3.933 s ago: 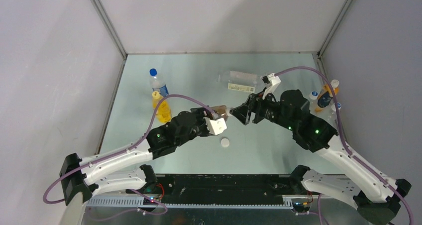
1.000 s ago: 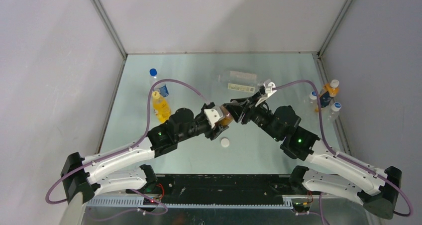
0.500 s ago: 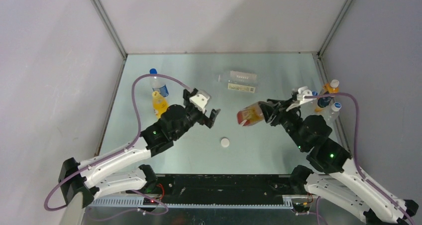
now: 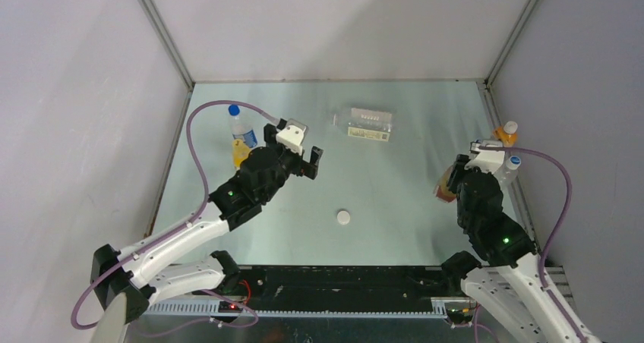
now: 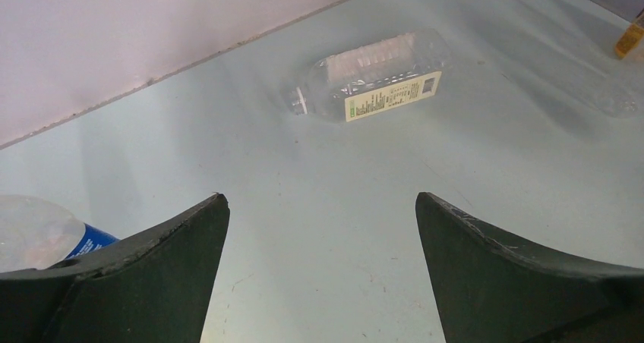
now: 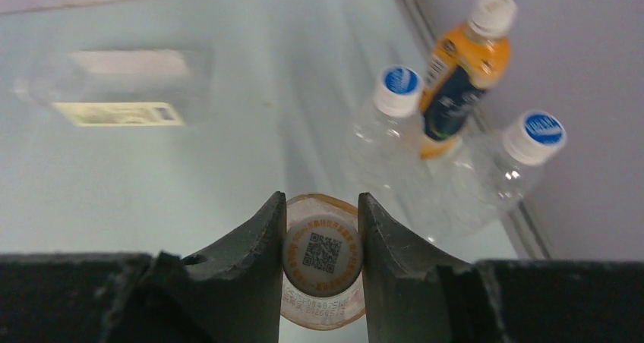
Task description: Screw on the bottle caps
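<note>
My right gripper (image 6: pixel 322 204) is shut on a white bottle cap (image 6: pixel 322 253) that sits on the brown-drink bottle (image 6: pixel 322 313). The bottle hangs under the jaws. From above, that bottle (image 4: pixel 443 190) and the right gripper (image 4: pixel 454 182) are near the table's right edge. A second white cap (image 4: pixel 344 217) lies loose at the near middle. The wide clear bottle (image 5: pixel 372 73) lies on its side at the back, its mouth uncapped, also seen from above as the clear bottle (image 4: pixel 364 122). My left gripper (image 5: pixel 320 199) stands open with nothing between its fingers, left of centre (image 4: pixel 310 163).
A blue-capped water bottle (image 4: pixel 241 130) and an orange-drink bottle (image 4: pixel 241 155) stand just behind the left arm. At the right edge stand an orange-drink bottle (image 6: pixel 463 70) and two blue-capped water bottles (image 6: pixel 387 123) (image 6: pixel 509 161), close to the right gripper.
The left gripper has opened, let go of the brown-drink bottle and drawn back to the left. The right arm has carried the bottle by its cap to the right edge.
</note>
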